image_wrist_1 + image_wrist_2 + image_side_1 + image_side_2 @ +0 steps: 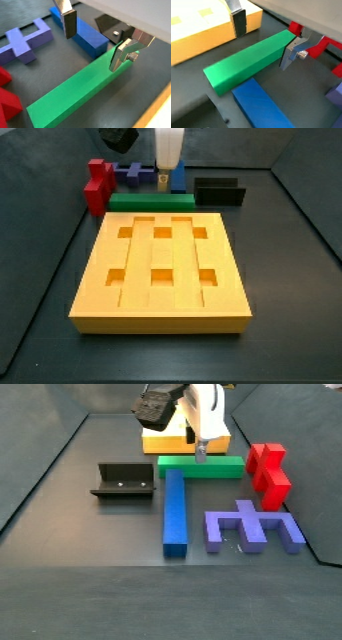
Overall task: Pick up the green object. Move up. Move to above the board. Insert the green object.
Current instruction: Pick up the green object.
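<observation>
The green object (150,201) is a long green bar lying flat on the dark floor, just behind the far end of the board (100,278). It also shows in a side view (201,467) and in both wrist views (73,90) (244,62). My gripper (166,180) hangs over the bar's middle, also seen in a side view (201,450). It is open. In both wrist views the gripper (91,51) (262,50) is well above the bar, which runs out toward the right finger. Nothing is held. The yellow-orange board (198,35) lies right beside the bar.
A long blue bar (175,509) lies at right angles to the green one, touching or nearly touching it. A red stepped block (271,474) and a purple piece (251,527) lie to one side. The fixture (123,482) stands on the other side.
</observation>
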You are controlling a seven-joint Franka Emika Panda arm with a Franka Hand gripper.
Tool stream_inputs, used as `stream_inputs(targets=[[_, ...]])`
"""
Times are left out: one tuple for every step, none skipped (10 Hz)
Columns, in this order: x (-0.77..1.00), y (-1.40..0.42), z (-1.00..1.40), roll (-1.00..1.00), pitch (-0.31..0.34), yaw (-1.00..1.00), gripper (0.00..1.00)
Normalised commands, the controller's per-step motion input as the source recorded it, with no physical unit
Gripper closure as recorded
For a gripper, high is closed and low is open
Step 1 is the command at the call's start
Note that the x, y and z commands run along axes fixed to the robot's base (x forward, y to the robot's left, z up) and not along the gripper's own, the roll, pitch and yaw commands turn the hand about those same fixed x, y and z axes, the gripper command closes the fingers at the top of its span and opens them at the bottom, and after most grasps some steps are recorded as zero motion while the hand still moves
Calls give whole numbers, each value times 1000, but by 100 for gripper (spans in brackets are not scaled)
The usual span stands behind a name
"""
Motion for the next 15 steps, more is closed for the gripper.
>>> stream_inputs(targets=[[-20, -291, -140, -54, -19, -800, 0], [-251, -306, -194, 0, -26, -669, 0], [-354, -314, -231, 6, 0, -409, 0], [0, -89, -523, 127, 19, 186, 0], [0, 0, -494, 200, 19, 209, 0], [-37, 0, -411, 246, 50, 183, 0], [-37, 0, -394, 257, 53, 163, 0], [-134, 0, -311, 151, 43, 0, 0], [-206, 0, -177, 86, 24, -26, 0], [-189, 0, -86, 36, 13, -66, 0], [-214, 0, -106, 0, 0, -74, 0], [0, 0, 0, 0, 0, 0, 0], [0, 0, 0, 0, 0, 0, 100], [0, 0, 0, 0, 0, 0, 100], [0, 0, 0, 0, 0, 0, 100]])
